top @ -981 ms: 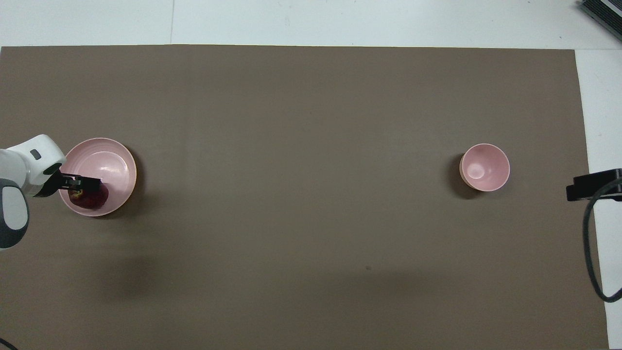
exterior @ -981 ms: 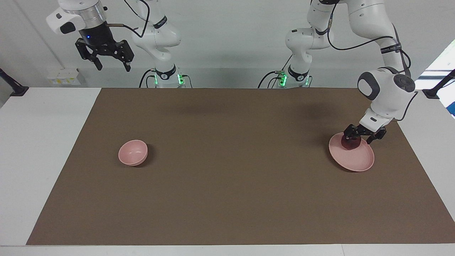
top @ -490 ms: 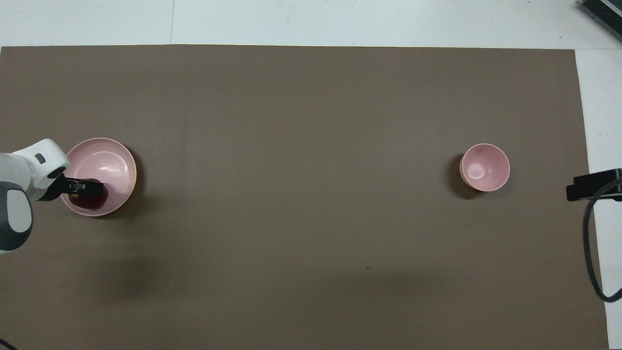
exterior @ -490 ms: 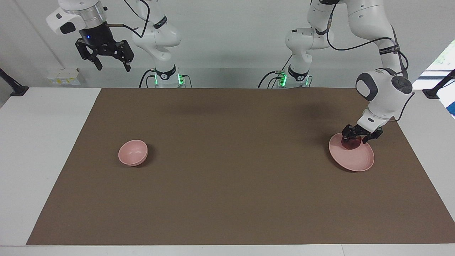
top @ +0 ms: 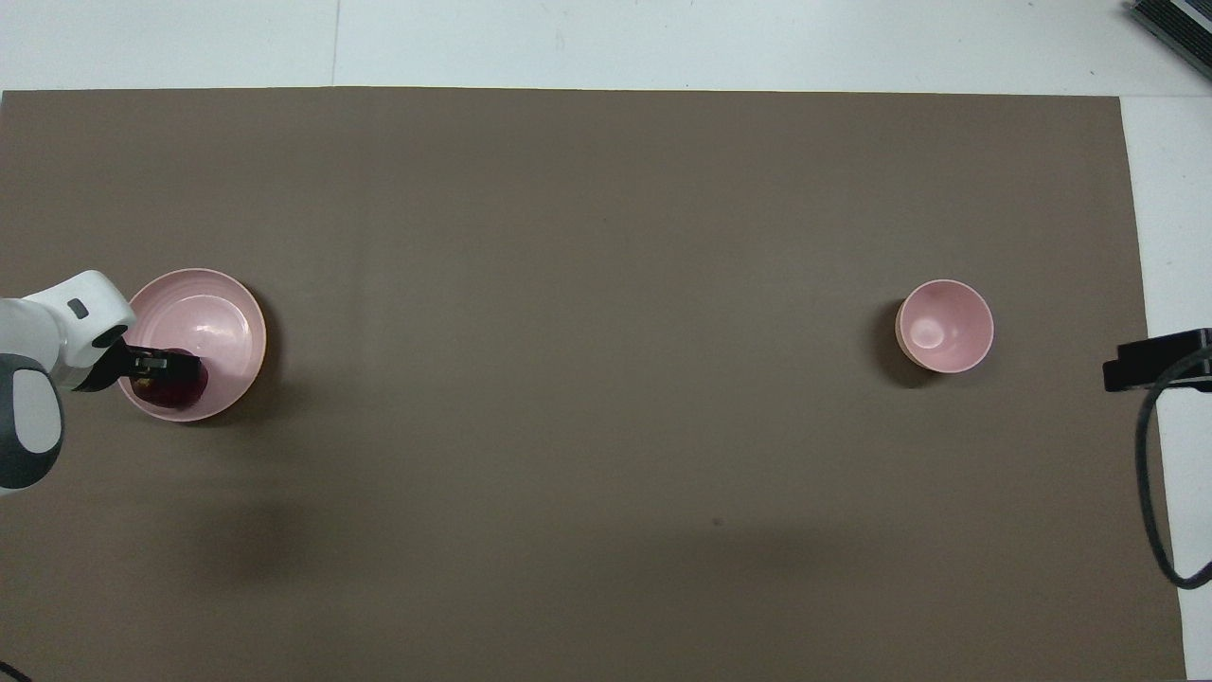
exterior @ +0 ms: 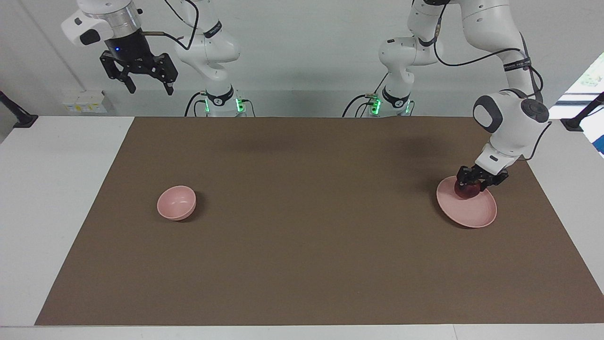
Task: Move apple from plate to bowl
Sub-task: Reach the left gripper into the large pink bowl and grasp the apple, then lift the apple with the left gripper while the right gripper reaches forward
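Facing view shows the left gripper low over the plate, its 2 fingers closed in around the apple, 1 on each side. The apple sits right between those fingertips, on the part of the plate nearest the robots; whether it rests on the dish or is just clear of it I cannot tell. The plate lies directly under the gripper on the brown mat, at the left arm's end of the table, with most of its bare pink surface reaching out from the fingertips away from the robots.

The bowl stands upright and holds nothing, well apart from the left gripper, toward the right arm's end of the mat.

The right gripper waits high in the air near its own base, above the table's edge, its 2 fingers spread wide with nothing between them.

Overhead, the left gripper covers the dark apple at the plate's edge closest to the robots, and the bowl sits alone well off toward the right arm's end.
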Tool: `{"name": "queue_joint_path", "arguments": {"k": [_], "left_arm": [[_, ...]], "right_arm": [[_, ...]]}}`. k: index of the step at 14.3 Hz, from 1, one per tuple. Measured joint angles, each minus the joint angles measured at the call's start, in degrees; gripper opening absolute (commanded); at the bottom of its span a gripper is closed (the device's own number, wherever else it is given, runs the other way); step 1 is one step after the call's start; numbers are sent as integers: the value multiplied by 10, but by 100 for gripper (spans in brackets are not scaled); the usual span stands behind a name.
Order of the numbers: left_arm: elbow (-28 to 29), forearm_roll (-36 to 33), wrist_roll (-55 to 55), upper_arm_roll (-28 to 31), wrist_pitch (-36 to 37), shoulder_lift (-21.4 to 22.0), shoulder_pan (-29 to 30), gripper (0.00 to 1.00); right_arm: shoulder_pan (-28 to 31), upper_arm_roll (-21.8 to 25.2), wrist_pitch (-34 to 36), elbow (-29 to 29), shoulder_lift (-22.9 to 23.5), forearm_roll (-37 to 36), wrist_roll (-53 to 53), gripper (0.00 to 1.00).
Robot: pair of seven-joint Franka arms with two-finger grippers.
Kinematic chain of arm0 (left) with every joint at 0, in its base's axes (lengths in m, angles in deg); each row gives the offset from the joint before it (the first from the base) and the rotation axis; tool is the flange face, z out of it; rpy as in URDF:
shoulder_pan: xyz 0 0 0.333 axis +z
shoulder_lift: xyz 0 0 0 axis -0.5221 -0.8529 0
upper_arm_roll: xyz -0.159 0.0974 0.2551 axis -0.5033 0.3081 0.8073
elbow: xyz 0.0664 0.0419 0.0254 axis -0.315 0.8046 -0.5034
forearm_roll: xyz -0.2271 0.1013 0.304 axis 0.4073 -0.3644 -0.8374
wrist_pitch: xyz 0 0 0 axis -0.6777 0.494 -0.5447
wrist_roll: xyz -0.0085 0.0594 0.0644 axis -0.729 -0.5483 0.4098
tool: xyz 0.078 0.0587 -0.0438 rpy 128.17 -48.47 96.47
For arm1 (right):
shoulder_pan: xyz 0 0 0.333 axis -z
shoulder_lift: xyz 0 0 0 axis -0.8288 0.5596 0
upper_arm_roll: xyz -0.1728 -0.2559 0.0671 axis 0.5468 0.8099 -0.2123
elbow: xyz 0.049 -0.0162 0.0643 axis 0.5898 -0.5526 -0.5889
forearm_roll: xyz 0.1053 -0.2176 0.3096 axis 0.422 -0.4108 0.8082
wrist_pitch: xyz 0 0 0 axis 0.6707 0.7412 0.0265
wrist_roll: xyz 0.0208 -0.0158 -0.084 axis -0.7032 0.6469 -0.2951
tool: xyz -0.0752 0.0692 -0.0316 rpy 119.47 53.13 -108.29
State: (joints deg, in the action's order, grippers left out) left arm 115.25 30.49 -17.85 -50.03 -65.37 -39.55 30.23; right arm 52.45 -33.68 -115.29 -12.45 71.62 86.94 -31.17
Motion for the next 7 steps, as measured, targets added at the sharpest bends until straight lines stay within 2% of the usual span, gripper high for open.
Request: {"name": "queue_joint_path", "arguments": {"k": [1,4,7], "left_arm": [[-3,12,3,-2,19,16,-5,0],[-5,117,6,-5,98,59,-14,0],[-3,164,62,-12,111,66,-48,0]], "right_arm": [[0,0,0,0,0,0,0,100],[0,0,0,-2,-2,0,0,100],[1,2,0,-3,-2,0,0,100]]}}
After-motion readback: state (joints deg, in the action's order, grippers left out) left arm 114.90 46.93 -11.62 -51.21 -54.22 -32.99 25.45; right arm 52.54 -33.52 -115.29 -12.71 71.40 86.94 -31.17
